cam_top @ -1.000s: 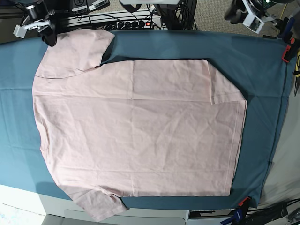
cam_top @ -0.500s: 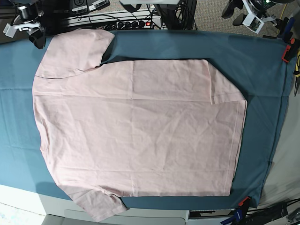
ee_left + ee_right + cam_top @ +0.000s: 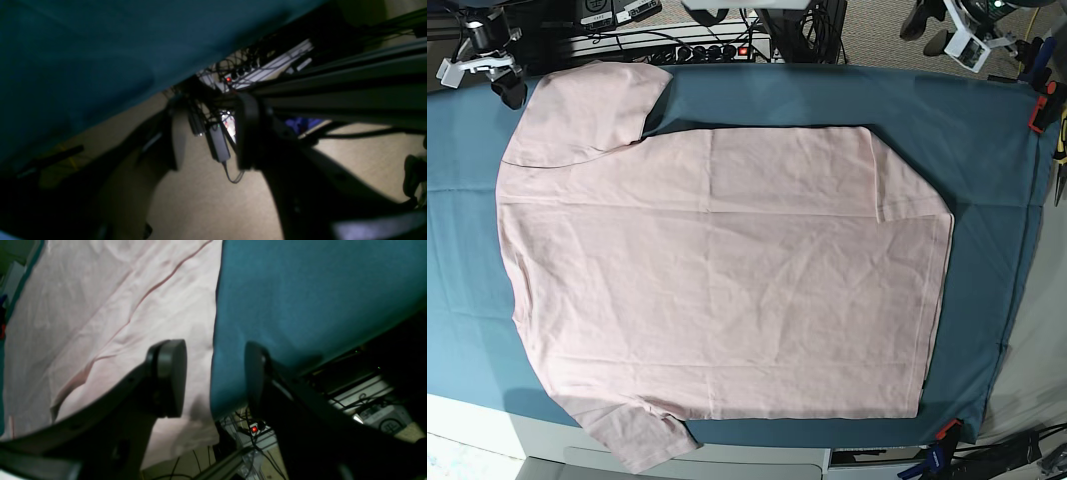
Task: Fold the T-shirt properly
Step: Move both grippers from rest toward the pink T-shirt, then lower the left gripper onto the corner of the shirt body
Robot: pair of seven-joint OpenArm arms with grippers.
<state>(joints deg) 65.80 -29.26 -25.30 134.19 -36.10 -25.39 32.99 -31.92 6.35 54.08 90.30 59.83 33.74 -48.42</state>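
Cotton as thin as this will be light, limp and quick to wrinkle or drag on the cloth under it, so I judge it best pinched at a hem, a sleeve edge or a corner, lifted low and laid over rather than pulled.

The large pale pink short-sleeved T-shirt (image 3: 717, 270) lies spread flat, plain side up, on the teal table cloth (image 3: 987, 150), with one sleeve hanging off the near table edge.

The right claw (image 3: 213, 376) stands apart with nothing between its pads; under and to one side of it lies the shirt's far sleeve, its edge running right below the gap, with bare teal cloth on the other side. That sleeve edge is the nearest place to take hold.

The left claw (image 3: 208, 133) is also apart and empty. It hangs beyond the cloth's edge, over floor and cables, and the shirt is well apart from it, out of its camera's sight. The hem corner looks like its likeliest hold.
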